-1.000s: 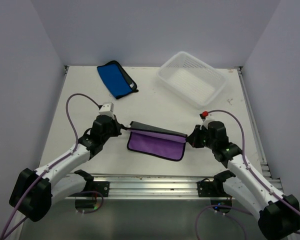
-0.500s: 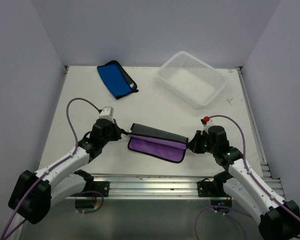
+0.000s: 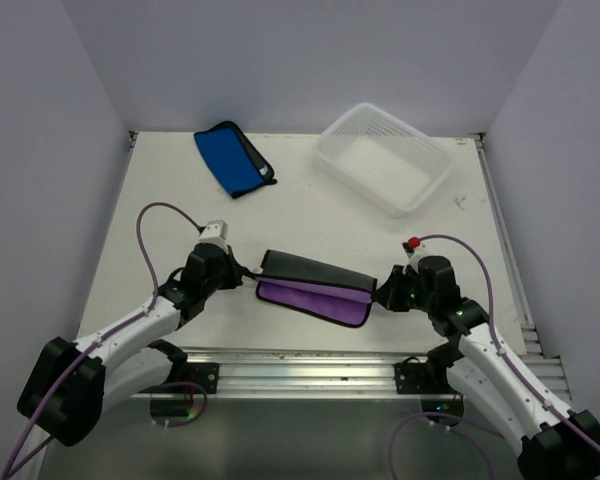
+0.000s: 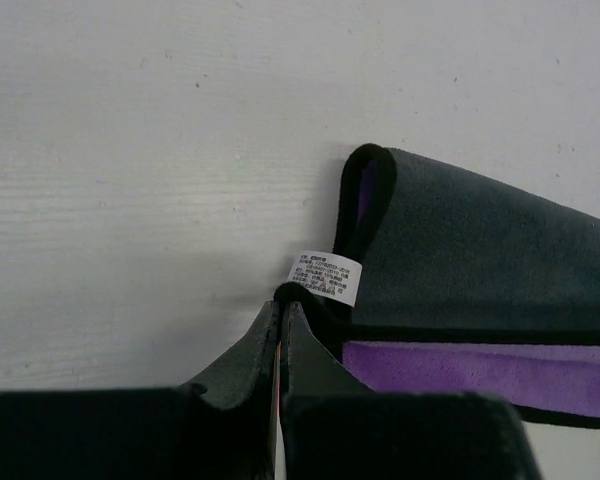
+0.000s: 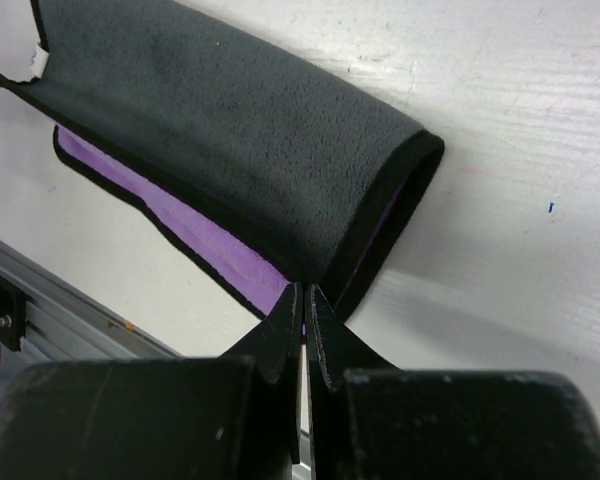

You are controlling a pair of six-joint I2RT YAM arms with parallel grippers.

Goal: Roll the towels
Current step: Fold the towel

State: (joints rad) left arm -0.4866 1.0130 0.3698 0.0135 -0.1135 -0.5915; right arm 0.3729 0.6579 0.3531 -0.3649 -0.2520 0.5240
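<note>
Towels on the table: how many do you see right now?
2. The purple and black towel lies folded near the front edge, pinched at its ends by the left tool and right tool. The blue towel sits at the back left. None appears hidden.

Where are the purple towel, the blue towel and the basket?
purple towel (image 3: 315,270), top view, on its dark folded-over flap.
blue towel (image 3: 228,160), top view, middle of its blue face.
basket (image 3: 380,162), top view, on its bare floor.
</note>
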